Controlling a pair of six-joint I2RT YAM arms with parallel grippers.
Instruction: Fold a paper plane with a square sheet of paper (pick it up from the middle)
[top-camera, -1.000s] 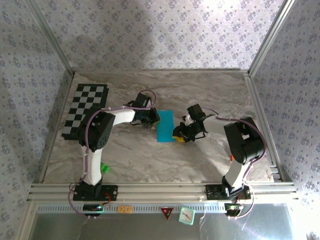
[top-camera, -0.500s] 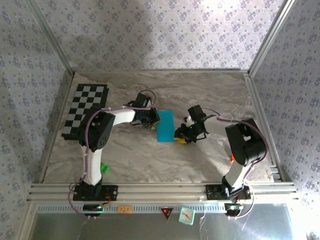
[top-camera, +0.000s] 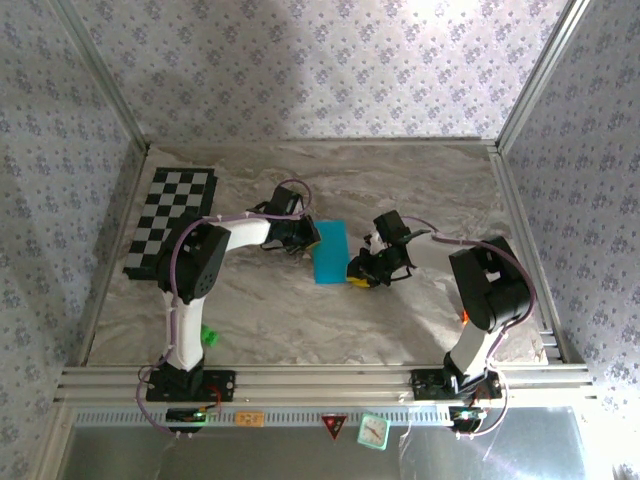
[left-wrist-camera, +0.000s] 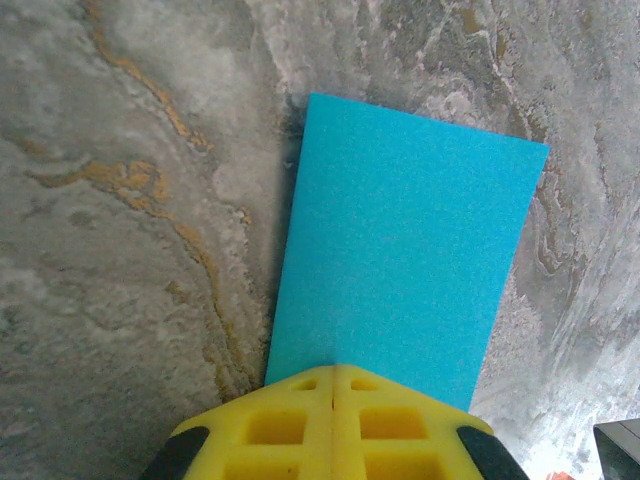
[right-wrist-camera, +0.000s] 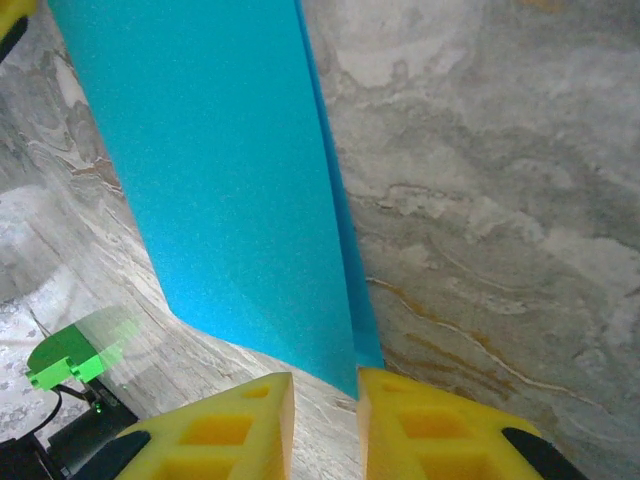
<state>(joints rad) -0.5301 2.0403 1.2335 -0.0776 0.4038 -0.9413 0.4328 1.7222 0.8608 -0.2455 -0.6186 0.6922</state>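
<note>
From above, the square sheet of paper lies in the middle of the table as an upright rectangle, which suggests it is already folded in half. The left gripper sits at its far left edge and the right gripper at its near right corner. Working from opposite sides probably lets one arm steady the sheet while the other handles it. The checkerboard mat lies well apart at the far left, and the green block is near the left arm's base.

In the left wrist view, the left gripper has its yellow fingers pressed together at the paper's edge. I cannot tell whether they pinch it or only pin it down; either way they look like an anchor.

In the right wrist view, the right gripper has its fingers a narrow slot apart, with the paper's corner running into the slot. A second layer shows along that edge. Whether the fingers already bite I cannot tell, but they seem placed to take that edge for the next fold.
</note>
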